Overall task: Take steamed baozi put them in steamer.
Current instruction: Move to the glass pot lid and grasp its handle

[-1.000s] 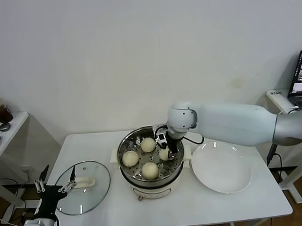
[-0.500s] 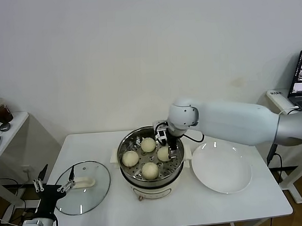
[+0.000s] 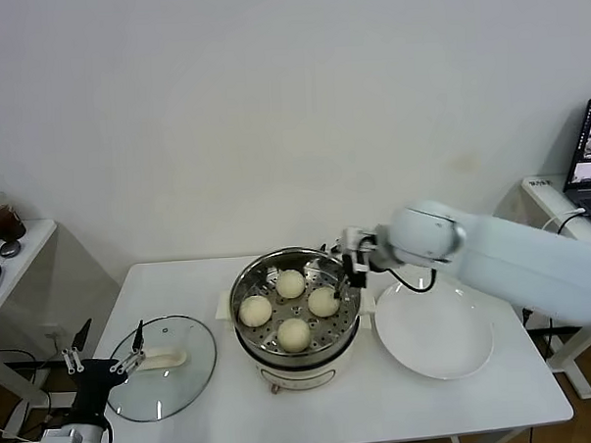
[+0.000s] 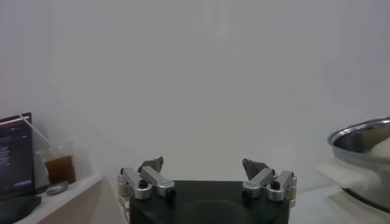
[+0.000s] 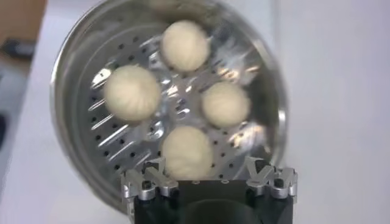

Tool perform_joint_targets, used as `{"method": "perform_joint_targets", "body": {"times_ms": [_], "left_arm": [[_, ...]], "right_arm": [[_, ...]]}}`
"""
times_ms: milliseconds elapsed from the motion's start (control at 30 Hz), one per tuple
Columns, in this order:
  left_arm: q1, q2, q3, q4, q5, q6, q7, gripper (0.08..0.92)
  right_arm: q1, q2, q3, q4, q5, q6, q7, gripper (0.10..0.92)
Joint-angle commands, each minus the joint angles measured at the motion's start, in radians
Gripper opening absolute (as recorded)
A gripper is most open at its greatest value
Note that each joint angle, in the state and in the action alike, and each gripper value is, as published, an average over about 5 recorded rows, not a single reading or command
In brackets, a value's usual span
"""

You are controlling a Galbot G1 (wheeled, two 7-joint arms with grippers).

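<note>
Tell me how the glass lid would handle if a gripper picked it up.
The glass lid looks smooth, so probably slippery; its white handle seems the safer hold. Being glass, it is likely breakable and fairly heavy. Lying flat on the table, it should slide, not roll.

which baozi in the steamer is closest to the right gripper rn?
The baozi on the tray's plate-side edge, right of the other three in the head view. It lies just below the open, empty right gripper at the steamer rim; the others lie farther left.
</note>
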Motion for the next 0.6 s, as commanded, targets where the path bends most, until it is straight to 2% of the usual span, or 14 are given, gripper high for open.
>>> {"method": "perform_joint_targets", "body": {"times_ms": [33,233,367,467,600], "left_arm": [[-0.005,-0.017,0.001,-0.003,0.005,-0.06,-0.005,0.823],[-0.006,-0.038,0.0,-0.002,0.051,-0.105,-0.021,0.823],[-0.01,-0.051,-0.005,0.008,0.122,-0.113,-0.055,0.823],[-0.011,-0.05,-0.006,0.02,0.185,-0.106,-0.085,0.823],[-0.022,-0.039,-0.008,0.049,0.295,-0.066,-0.112,0.823]], "right_arm": [[-1.21,-0.2,1.044,0.186,-0.173,0.444,0.402,0.823],[-1.566,0.138,1.426,0.127,-0.431,0.785,0.37,0.823],[-1.662,0.373,1.595,0.089,-0.517,0.985,0.355,0.823],[-1.697,0.518,1.699,0.077,-0.537,1.071,0.343,0.823],[-1.745,0.663,1.828,0.108,-0.525,1.092,0.333,0.823]]}}
